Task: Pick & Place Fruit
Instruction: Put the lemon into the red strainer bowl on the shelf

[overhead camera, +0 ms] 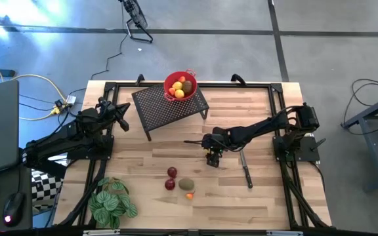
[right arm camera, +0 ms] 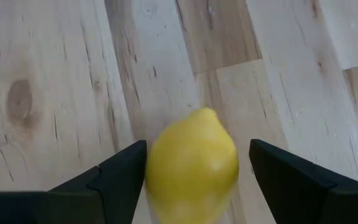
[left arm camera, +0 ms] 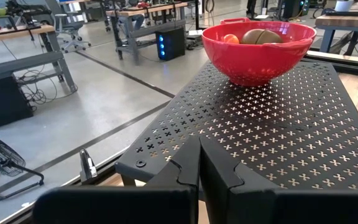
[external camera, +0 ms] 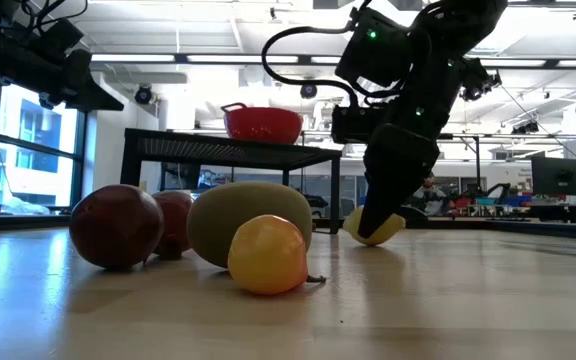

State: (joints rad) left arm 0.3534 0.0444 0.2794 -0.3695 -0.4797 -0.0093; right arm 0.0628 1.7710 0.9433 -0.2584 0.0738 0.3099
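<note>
Our right gripper stands part open over a yellow lemon that lies on the worktop, one finger on either side of it and neither clearly touching. In the high view this spot is in front of the black perforated stand, toward the right arm's side. The lemon looks smooth and rounded, so we judge it could roll or squirt out if pinched off-centre. We should settle low enough that the pads meet its widest part, close slowly and evenly, then lift straight up before carrying it to the red bowl on the stand, which already holds several pieces. Two dark red balls, an olive-green oval and a small orange one wait farther from the stand. Our left gripper rests closed at the stand's edge.
</note>
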